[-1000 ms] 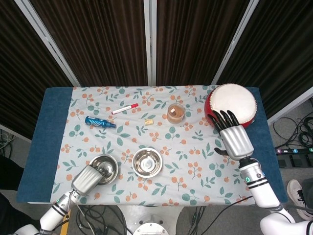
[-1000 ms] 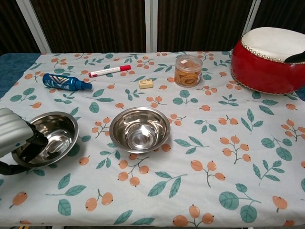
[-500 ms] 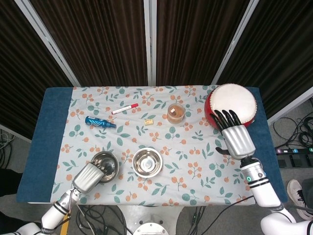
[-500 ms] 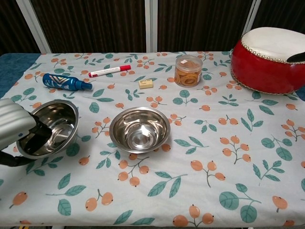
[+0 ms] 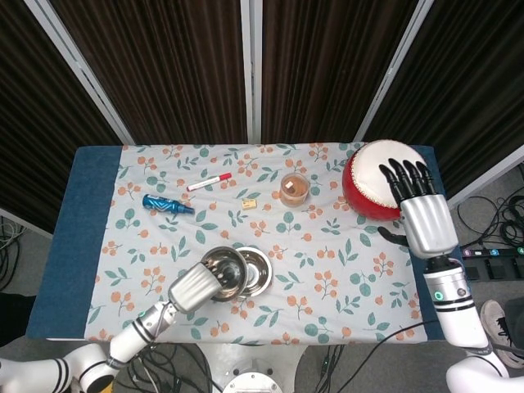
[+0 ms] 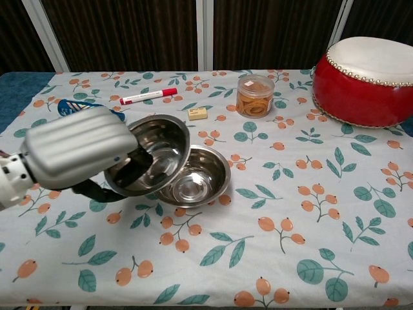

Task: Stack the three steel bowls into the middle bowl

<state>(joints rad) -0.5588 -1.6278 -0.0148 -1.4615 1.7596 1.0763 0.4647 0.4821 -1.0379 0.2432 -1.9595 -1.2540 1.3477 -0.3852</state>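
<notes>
Left hand point(image 6: 74, 150) has got one steel bowl point(image 6: 151, 161) gripped by its rim, fingers hooked inside, and it's held tilted in the air right over the left edge of the middle bowl point(image 6: 200, 177), which sits on the flowery tablecloth point(image 6: 310, 213). Right hand point(image 5: 422, 211) is way off by the red drum point(image 5: 372, 176), fingers spread, holding nothing. I can only spot two bowls, no sign of a third. Looks like the step is dropping this one in. Next it probably needs to slide a touch right, level the bowl out, lower it and let go so it nests
</notes>
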